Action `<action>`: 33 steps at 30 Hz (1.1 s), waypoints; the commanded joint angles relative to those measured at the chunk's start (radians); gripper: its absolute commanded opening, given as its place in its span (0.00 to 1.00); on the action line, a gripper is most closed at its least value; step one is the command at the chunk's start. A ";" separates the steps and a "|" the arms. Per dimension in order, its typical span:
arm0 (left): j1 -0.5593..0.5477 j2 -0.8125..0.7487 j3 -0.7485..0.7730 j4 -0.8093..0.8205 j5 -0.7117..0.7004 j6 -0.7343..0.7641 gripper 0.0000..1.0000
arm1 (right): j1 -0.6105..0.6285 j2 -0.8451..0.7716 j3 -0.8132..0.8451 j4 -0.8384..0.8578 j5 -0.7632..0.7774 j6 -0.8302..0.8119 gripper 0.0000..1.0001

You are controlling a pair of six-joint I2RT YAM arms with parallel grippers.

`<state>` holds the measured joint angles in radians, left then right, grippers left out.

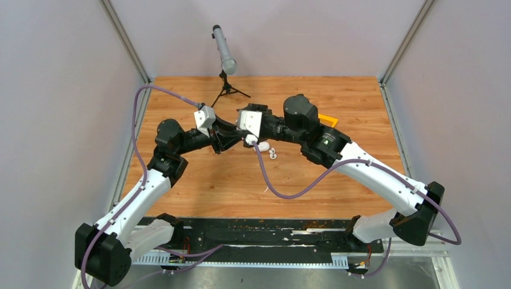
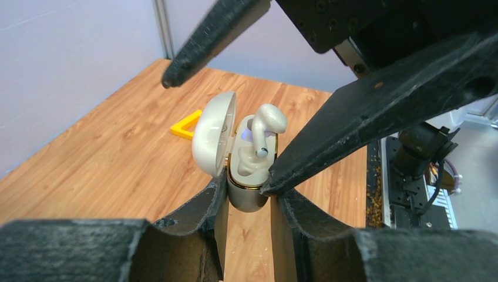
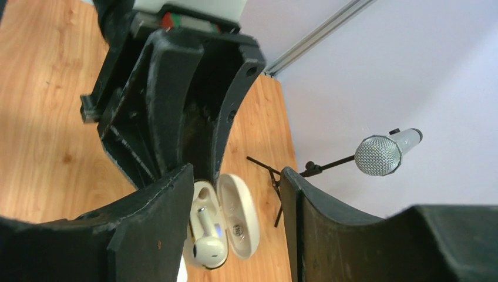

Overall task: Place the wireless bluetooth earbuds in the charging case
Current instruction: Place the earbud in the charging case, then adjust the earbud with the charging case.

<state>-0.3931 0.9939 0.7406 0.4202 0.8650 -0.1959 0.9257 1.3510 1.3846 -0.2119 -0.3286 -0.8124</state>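
Earbud [image 2: 267, 120]: one white bud lies across the top of the open charging case [image 2: 242, 167], its stem out of the pocket. Its head sits above the rim and is not seated. The lid [image 2: 214, 140] is hinged back to the left in the left wrist view.

Left end effector [image 2: 249, 194]: closed on the lower body of the case, one finger on each side. It holds the case upright above the middle of the surface [image 1: 199, 192].

Right end effector [image 3: 238, 173]: fingers spread wide, gripping nothing. The case and bud lie in the gap between them. In the left wrist view one fingertip [image 2: 271, 185] rests against the case's right side at the rim. The other hangs clear above the lid.

Small white pieces [image 1: 271, 152] lie on the surface just right of the two end effectors, too small to identify.

A yellow triangle [image 2: 185, 126] lies toward the far right corner. A microphone [image 3: 380, 155] on a tripod stands at the far edge.
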 commanded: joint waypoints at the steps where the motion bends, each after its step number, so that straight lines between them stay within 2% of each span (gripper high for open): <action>1: 0.002 -0.028 -0.006 0.060 -0.009 -0.004 0.00 | -0.024 0.027 0.180 -0.084 -0.023 0.194 0.57; 7: 0.005 -0.025 -0.014 0.066 -0.040 -0.001 0.00 | -0.107 0.058 0.337 -0.221 0.027 0.478 0.56; 11: 0.005 -0.024 -0.025 0.059 -0.089 0.010 0.00 | -0.146 0.067 0.346 -0.338 0.076 0.612 0.49; 14: 0.005 -0.025 -0.032 0.058 -0.121 0.028 0.00 | -0.188 0.092 0.357 -0.446 0.021 0.701 0.43; 19: 0.005 -0.023 -0.039 0.053 -0.184 0.048 0.00 | -0.202 0.161 0.407 -0.581 -0.051 0.749 0.42; 33: 0.005 -0.025 -0.041 0.015 -0.267 0.081 0.00 | -0.202 0.211 0.461 -0.585 -0.111 0.738 0.42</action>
<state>-0.3923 0.9890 0.7048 0.4240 0.6289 -0.1436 0.7231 1.5604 1.8008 -0.7918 -0.3916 -0.0795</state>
